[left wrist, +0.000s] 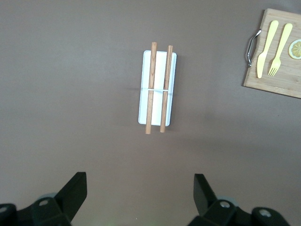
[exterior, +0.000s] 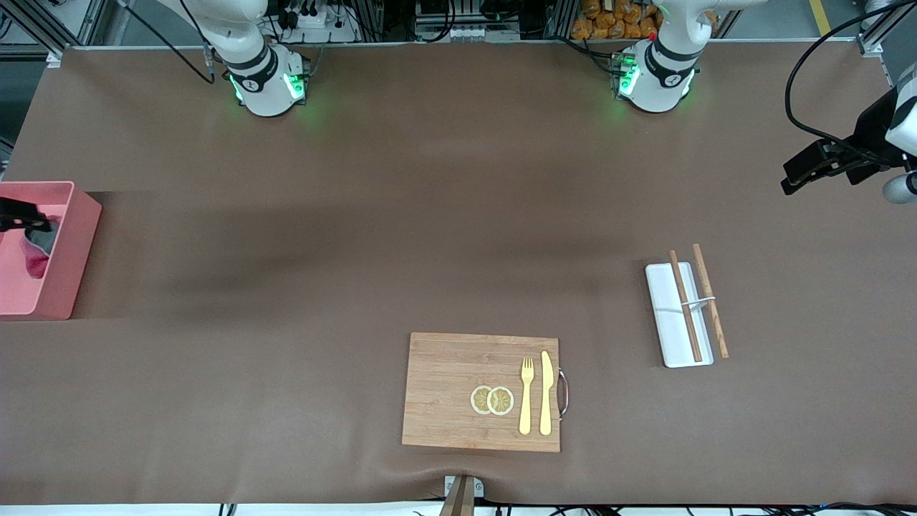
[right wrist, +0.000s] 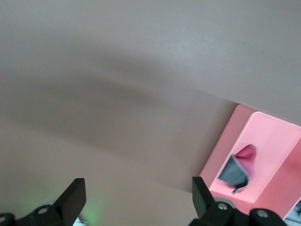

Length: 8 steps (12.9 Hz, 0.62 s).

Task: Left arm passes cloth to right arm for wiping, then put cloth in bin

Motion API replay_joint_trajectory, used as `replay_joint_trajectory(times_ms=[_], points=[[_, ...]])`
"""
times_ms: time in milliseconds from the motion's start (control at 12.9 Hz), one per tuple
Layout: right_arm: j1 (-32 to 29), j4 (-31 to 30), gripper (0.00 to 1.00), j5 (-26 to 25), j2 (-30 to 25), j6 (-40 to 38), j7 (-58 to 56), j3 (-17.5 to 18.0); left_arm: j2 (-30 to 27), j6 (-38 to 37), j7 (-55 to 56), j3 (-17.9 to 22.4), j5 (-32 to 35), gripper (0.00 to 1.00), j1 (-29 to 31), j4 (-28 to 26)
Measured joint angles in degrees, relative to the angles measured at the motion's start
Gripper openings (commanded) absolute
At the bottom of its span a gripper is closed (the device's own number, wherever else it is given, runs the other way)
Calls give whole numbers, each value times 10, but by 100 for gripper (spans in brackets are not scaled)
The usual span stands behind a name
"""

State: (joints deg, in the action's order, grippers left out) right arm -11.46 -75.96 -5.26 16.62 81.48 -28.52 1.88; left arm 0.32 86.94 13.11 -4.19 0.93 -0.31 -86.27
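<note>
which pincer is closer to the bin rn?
Right. The right pincer is open over the pink bin, the cloth below it inside. The left pincer hangs open at the left arm's end of the table, waiting.

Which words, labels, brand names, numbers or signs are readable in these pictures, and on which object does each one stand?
None is readable.
Right arm's base: small dark mark, too small to read.
Left arm's base: small dark mark, too small to read.
Bin, cutting board, white tray: no text visible.
</note>
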Motion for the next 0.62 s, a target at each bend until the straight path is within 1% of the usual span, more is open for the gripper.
replay_joint_trajectory(times_ms=[155,233,389,622], points=[[55,-3,100,0,-24,-27,94,0,0,0,0,0,0,100,1,0],[71,-8,100,1,-36,-34,124,0,0,0,0,0,0,100,1,0],[76,-34,100,26,-63,-36,165,-2,0,0,0,1,0,100,2,0],[56,-104,100,51,-121,-22,223,-10,0,0,0,1,0,100,2,1]])
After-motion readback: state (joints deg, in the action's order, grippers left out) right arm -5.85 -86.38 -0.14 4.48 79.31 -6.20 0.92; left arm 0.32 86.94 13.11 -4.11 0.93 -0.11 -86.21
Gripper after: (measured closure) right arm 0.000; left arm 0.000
